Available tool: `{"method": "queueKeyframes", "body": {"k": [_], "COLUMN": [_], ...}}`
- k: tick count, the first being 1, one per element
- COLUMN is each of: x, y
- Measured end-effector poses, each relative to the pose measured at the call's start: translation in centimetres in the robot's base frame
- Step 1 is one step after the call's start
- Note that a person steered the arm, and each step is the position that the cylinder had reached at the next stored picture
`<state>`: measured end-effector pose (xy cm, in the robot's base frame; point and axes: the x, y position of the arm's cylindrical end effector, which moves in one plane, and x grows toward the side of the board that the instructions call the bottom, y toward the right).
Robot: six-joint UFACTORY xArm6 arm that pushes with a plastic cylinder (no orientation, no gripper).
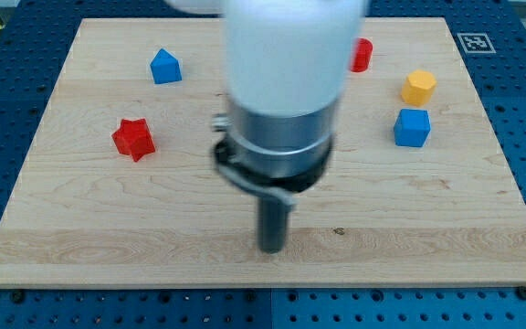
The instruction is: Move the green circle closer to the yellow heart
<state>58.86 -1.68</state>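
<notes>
Our tip (273, 248) sits low-centre, holding nothing; green circle and yellow heart unseen, so push direction unknown.

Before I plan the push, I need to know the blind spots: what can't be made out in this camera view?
- Green circle and yellow heart: neither shows; the arm's white body may hide them.
- Red block at the view's top: partly covered by the arm, shape unclear.
- My tip: blurred; it sits below all visible blocks, touching none.
- Yellow block: too small to confirm its shape.

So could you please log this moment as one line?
my tip: board's lower middle, touching no block | green circle: not visible | yellow block: upper right
</notes>
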Motion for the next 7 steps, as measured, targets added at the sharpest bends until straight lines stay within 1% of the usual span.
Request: {"method": "queueKeyframes", "body": {"k": [1,2,5,7], "x": [-2.9,-3.8,-8.5,-13.4], "y": [-3.6,-3.8,-4.7,-4.4]}}
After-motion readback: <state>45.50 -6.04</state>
